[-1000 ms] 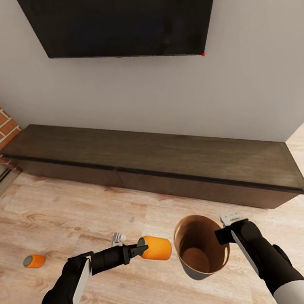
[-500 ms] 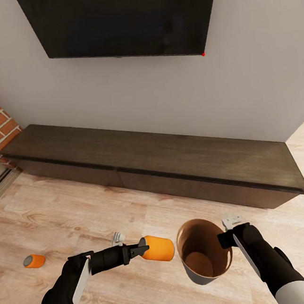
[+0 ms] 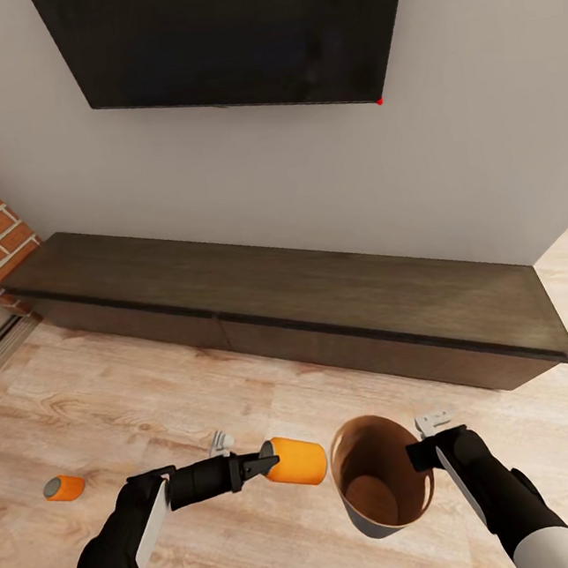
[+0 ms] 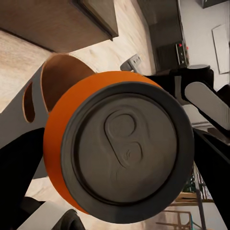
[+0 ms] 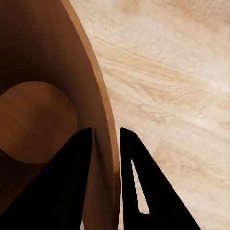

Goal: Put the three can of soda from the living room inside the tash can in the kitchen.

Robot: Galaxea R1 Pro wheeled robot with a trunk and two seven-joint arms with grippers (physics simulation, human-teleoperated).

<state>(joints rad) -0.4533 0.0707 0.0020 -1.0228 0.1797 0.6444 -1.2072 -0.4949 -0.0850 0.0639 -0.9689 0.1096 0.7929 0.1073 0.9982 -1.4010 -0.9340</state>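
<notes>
Over the last second the left hand (image 3: 264, 466) has carried its orange can (image 3: 297, 461) a little closer to the bin (image 3: 383, 476), now just beside its rim, so the drop looks near. That hand is closed on the can's end. The right hand (image 3: 422, 453) pinches the bin's wall, holding it above the floor (image 3: 290, 550). Another can (image 3: 63, 487) lies on the floor, well apart

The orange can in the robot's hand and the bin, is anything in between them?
Nothing: in the head view just a thin strip of bare wood floor shows between the held can and the bin.
</notes>
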